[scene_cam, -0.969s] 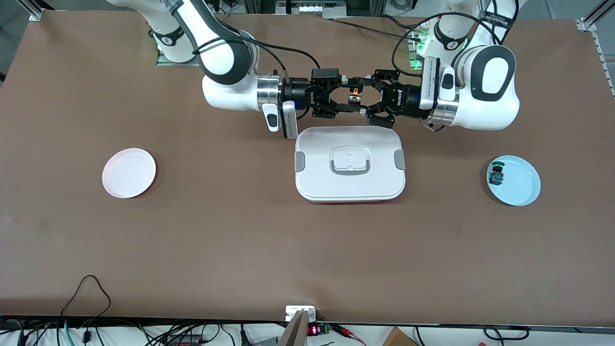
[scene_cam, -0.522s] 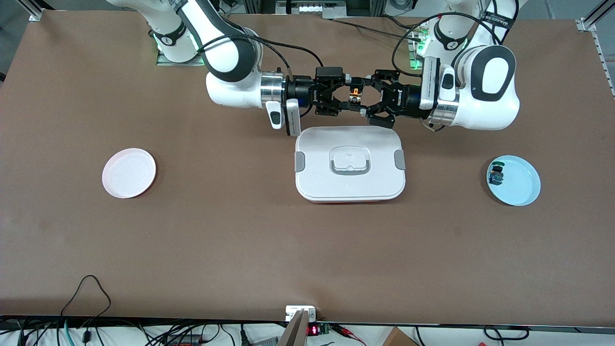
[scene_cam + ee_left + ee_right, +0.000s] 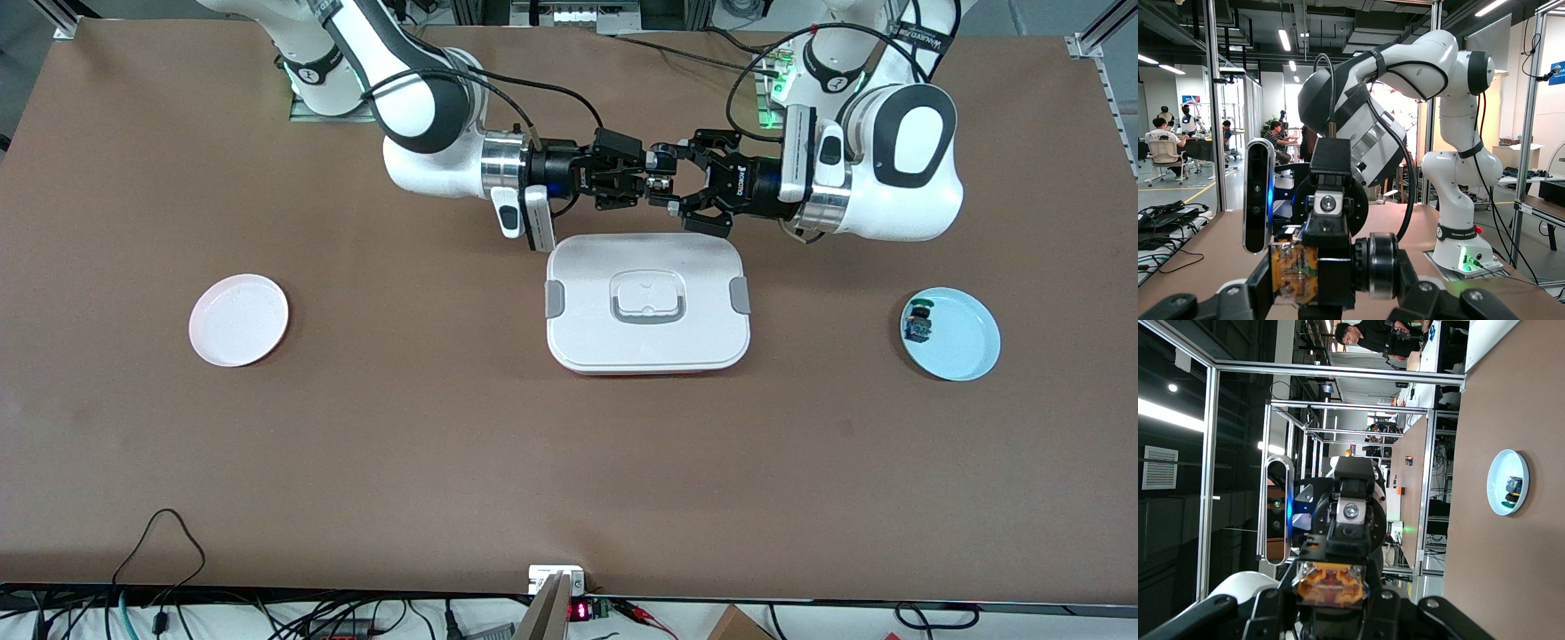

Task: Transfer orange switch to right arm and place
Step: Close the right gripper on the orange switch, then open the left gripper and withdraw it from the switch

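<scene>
From the front, the right gripper (image 3: 647, 176) has just clamped onto the switch (image 3: 657, 181) that the left gripper (image 3: 669, 180) holds too, over the table above the white box (image 3: 647, 302). So release looks next. Pink plate (image 3: 238, 319) is bare; blue plate (image 3: 951, 334) holds the green-blue switch (image 3: 917, 324).

Left wrist: switch (image 3: 1293, 273) pinched both ways.

Right wrist: same, orange face (image 3: 1330, 583) showing.
</scene>
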`<state>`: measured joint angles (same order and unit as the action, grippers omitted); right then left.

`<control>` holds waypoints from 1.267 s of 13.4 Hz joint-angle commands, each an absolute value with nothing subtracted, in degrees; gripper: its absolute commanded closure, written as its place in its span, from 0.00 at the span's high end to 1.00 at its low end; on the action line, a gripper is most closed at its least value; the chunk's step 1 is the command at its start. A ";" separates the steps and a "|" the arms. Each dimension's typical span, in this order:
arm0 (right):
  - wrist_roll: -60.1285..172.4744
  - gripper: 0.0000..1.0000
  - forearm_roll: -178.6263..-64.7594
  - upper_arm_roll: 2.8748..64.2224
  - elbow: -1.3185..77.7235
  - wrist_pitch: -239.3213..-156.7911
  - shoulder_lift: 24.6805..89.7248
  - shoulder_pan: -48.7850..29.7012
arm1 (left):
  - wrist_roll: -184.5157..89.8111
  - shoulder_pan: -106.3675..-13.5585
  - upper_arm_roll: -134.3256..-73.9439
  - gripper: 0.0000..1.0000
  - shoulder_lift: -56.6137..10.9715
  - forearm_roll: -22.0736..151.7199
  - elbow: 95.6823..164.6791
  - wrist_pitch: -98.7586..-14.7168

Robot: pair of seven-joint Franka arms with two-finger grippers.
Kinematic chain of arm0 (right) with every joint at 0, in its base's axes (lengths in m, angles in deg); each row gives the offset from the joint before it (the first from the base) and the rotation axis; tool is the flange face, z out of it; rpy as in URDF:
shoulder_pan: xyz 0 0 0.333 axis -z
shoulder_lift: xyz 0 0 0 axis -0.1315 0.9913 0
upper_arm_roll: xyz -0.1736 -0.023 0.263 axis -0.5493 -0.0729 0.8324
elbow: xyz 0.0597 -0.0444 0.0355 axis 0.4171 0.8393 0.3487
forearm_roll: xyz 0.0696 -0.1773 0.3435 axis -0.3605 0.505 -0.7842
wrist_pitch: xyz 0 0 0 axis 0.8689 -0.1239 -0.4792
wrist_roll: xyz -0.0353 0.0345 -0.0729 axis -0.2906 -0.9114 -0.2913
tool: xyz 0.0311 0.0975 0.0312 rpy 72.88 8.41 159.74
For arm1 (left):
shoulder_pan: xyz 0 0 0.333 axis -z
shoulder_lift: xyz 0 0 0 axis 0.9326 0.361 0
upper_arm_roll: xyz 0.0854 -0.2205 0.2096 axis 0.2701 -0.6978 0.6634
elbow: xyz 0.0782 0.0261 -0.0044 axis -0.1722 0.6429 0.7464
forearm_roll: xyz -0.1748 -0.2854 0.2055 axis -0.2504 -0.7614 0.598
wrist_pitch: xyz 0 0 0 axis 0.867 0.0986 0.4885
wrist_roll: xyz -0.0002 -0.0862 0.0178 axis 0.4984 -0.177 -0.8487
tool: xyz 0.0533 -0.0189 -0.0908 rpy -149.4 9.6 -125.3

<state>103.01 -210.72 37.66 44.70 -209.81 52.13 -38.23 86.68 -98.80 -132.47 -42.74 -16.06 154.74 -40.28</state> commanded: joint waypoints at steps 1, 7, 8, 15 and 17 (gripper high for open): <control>104.58 0.12 -212.47 37.33 44.56 -210.14 51.84 -39.38 | 87.86 -100.21 -132.83 0.32 -43.78 -18.12 155.54 -38.81; 104.67 0.07 -211.85 37.33 44.56 -210.05 51.84 -39.20 | 87.86 -104.24 -132.39 1.00 -40.10 -17.86 154.22 -32.67; 104.67 0.07 -211.76 37.33 44.56 -209.97 51.84 -39.11 | 87.77 -106.08 -132.22 1.00 -38.70 -16.81 152.74 -31.08; 104.84 0.04 -211.67 37.33 44.83 -210.32 51.93 -38.94 | 85.50 -115.58 -132.13 1.00 -28.06 1.97 143.08 -24.23; 104.67 0.03 -211.67 37.24 44.56 -210.05 51.76 -38.76 | 82.25 -118.40 -132.13 1.00 -27.61 7.43 139.65 -21.67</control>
<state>103.70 -210.90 37.45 44.83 -209.98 52.21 -38.67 85.13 -116.35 -131.47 -29.27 2.62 144.21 -24.11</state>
